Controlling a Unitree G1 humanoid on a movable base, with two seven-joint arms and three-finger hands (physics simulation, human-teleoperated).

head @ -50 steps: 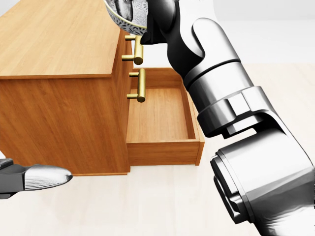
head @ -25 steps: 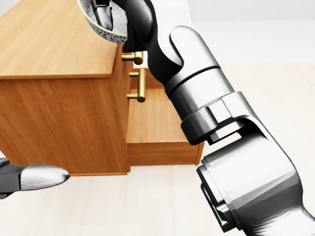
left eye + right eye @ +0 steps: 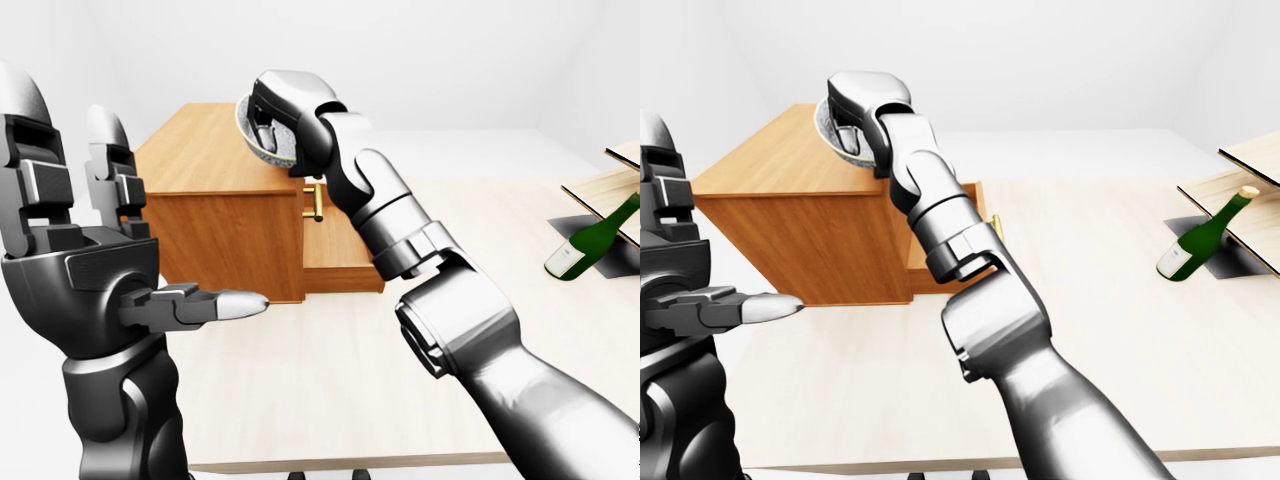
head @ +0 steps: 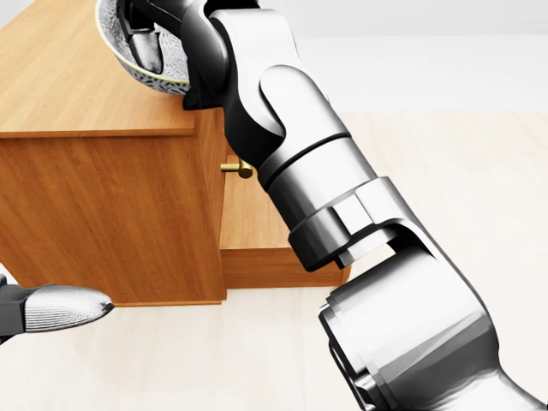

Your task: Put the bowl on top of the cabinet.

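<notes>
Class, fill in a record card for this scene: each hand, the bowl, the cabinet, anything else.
bowl: held over the cabinet top, near its right edge in the head view; contact unclear
right hand: shut on the bowl
left hand: raised, open, empty
drawer: bottom one, pulled open
other: green bottle, tilted, at the right of the eye views

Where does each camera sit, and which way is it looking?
Head view: on the head, tilted down at the cabinet and bowl; the right arm fills it, a left fingertip pokes in.
Left-eye view: on the head, facing ahead; shows the open left hand and the right hand gripping the bowl.
Right-eye view: beside it, nearly the same.
Both eyes share the green bottle.
</notes>
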